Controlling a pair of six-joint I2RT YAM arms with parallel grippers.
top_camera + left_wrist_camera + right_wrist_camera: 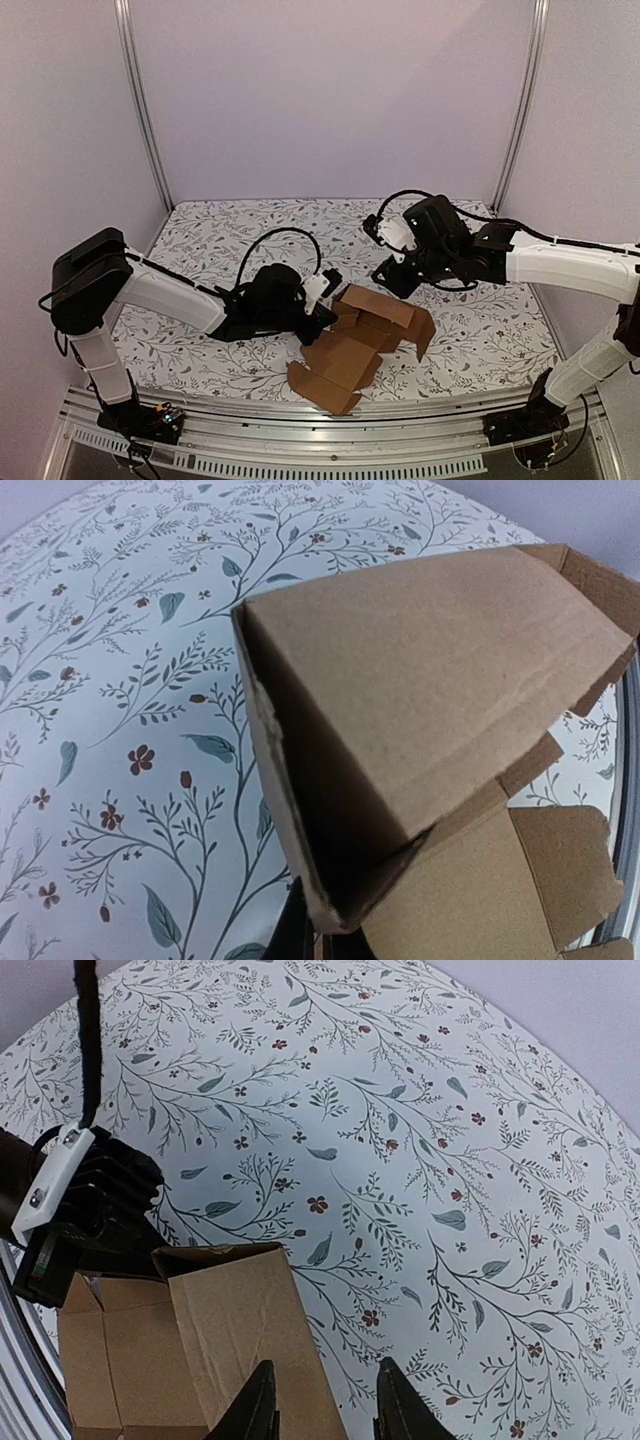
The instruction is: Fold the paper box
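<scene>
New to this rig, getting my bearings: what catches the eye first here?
A half-folded brown paper box sits near the front middle of the flower-patterned table, flaps sticking up and out. The left gripper is shut at its left edge, seemingly pinching a wall, while the right gripper hangs open beyond its far side, holding nothing.

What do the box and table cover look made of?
The box: thin brown cardboard, matte, with rough fibrous edges and fold creases. The table cover: probably printed cloth or vinyl, matte, with a floral pattern, lying flat; I cannot tell which.
</scene>
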